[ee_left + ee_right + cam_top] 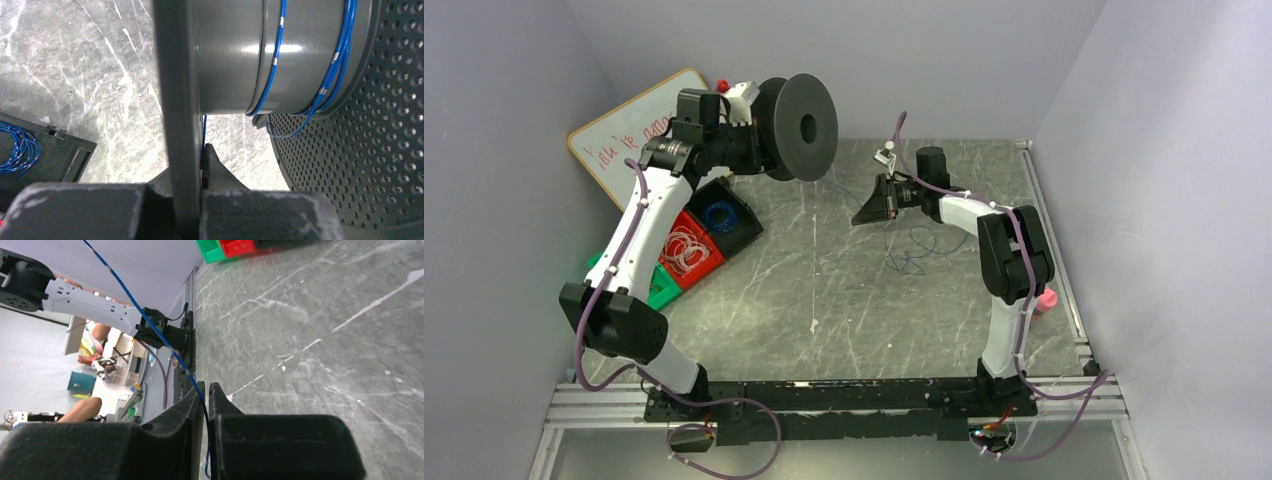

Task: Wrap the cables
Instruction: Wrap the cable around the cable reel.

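Left gripper (189, 161) is clamped tight on the near flange of the dark spool (800, 128), holding it up off the table (824, 300) at about 11 o'clock. On the left wrist view, a few turns of blue cable (272, 75) sit on the spool's grey hub, hard against the perforated far flange. Over to the right gripper (206, 388), near 12 o'clock of the table: its jaws are nearly closed, pinching that thin blue cable between the fingers (192, 405), and the strand climbs away toward 11 o'clock in its wrist view. Below it, the loose end straggles on the table in untidy loops (909, 256), toward 2 o'clock of the centre. At 9 o'clock sit 3 bins: the black bin (746, 228) holds a second blue coil (719, 214), the red bin (704, 272) whitish coils, the green bin (662, 292) alongside.
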Motion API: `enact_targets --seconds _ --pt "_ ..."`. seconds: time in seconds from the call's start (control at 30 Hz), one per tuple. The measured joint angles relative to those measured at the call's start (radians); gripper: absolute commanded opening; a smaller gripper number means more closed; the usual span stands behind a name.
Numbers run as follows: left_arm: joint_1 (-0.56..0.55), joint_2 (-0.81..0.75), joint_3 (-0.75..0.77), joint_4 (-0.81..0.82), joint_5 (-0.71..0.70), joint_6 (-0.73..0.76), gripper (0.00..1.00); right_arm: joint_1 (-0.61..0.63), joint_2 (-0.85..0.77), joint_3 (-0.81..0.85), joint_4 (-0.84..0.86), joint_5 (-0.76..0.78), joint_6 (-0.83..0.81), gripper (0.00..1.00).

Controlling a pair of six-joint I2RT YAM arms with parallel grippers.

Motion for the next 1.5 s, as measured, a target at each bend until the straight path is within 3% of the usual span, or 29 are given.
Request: enact_targets --seconds 0.53,0.63,0.73,0.93,1.23,1.5 --pt "0.003 -0.061 -0.038 -0.015 0.101 0.151 0.02 -0.129 0.043 0.003 -0.028 -0.004 -0.004 0.10" --pt "0.003 -0.063 -0.054 -0.012 0.105 0.169 0.02 -0.136 0.038 0.003 -0.028 -0.004 -0.020 0.22" --pt "0.003 -0.063 -0.075 -0.015 0.108 0.175 0.02 -0.119 0.000 -0.026 -0.029 0.001 -0.098 0.52" --pt "0.003 -0.063 -0.079 -0.015 0.128 0.173 0.02 -0.039 -0.098 -0.097 -0.030 0.028 -0.278 0.70" --pt "0.003 -0.069 -0.087 -0.005 0.160 0.172 0.02 0.116 -0.109 -0.056 -0.259 0.314 -0.751 0.75" --pt "0.003 -0.103 -0.092 0.004 0.203 0.167 0.02 0.150 -0.053 -0.036 -0.298 0.489 -0.866 0.75"
